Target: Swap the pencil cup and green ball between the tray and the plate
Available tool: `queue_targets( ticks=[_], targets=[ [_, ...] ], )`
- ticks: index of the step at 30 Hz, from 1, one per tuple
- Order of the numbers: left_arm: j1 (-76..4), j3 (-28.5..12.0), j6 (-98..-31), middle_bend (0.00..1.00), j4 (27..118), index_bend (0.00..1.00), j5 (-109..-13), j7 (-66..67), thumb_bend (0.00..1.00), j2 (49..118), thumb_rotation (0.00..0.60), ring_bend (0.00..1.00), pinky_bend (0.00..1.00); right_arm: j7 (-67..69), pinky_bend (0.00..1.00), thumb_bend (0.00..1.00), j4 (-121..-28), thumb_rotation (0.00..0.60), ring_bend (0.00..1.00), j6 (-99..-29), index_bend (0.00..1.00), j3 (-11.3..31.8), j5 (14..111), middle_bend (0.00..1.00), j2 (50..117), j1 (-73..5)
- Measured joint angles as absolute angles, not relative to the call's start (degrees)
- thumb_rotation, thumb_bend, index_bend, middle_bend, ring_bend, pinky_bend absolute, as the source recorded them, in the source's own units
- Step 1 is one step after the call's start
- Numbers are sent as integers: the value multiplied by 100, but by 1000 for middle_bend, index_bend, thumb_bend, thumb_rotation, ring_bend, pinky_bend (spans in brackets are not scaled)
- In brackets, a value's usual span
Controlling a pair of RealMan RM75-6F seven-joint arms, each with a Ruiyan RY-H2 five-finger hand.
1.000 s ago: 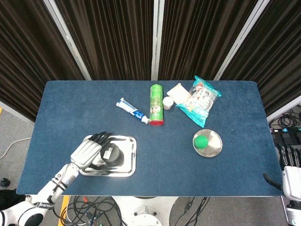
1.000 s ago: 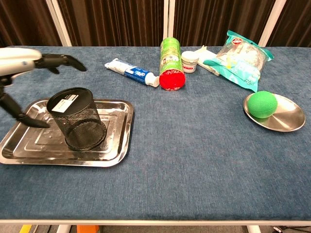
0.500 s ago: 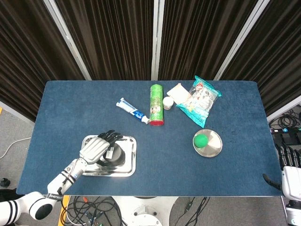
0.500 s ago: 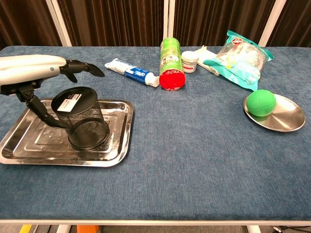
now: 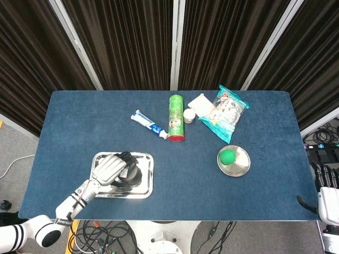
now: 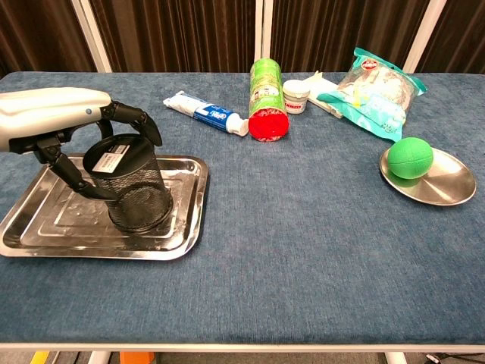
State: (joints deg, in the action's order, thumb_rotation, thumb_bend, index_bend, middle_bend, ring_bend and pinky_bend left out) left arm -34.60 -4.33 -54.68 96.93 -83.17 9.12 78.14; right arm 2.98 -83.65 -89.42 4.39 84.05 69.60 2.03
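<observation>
The black wire-mesh pencil cup (image 6: 129, 182) stands in the rectangular steel tray (image 6: 45, 235) at the near left of the blue cloth-covered desk (image 6: 303, 250). The left hand (image 6: 57, 121) reaches over the cup from the left; its dark fingers (image 6: 140, 121) curl around the far side of the rim while the thumb lies against the near side, so the hand wraps the cup's top, though how firm the contact is cannot be told. In the head view the same hand (image 5: 110, 168) wraps the cup (image 5: 130, 173) from its left side. The green ball (image 6: 409, 157) sits on the round steel plate (image 6: 447, 193) at the right, well apart from the tray. The right hand (image 5: 327, 201) shows only at the frame's edge beside the desk, and its fingers are open.
</observation>
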Motion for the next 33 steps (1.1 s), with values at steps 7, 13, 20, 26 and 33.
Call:
queue_targets(
  ticks=[7,13,20,26,33],
  targets=[
    [-3484,-468,-5646,372,9807,369,-8388,896,240,7762,600,263,522,326,0,66,-8352,600,0,-8940,0,443,8391,0,6950,209],
    [-3787,-747,-5590,373,9960,367,-8440,883,241,7726,600,264,526,330,0,68,-8364,600,0,-8955,0,443,8387,0,6921,225],
    [-4602,-1214,-4918,372,9670,365,-8105,926,242,8253,600,264,527,446,0,67,-8279,600,0,-8958,0,444,8354,0,6944,251],
    [-5206,-1510,-4505,371,8992,359,-7770,913,245,8853,600,264,533,608,0,69,-8142,600,0,-8897,0,440,8323,0,6977,252],
    [-5738,-1656,-4172,369,8246,359,-7489,965,246,9292,600,264,533,680,0,68,-8069,600,0,-8909,0,446,8304,0,7008,272]
  ],
)
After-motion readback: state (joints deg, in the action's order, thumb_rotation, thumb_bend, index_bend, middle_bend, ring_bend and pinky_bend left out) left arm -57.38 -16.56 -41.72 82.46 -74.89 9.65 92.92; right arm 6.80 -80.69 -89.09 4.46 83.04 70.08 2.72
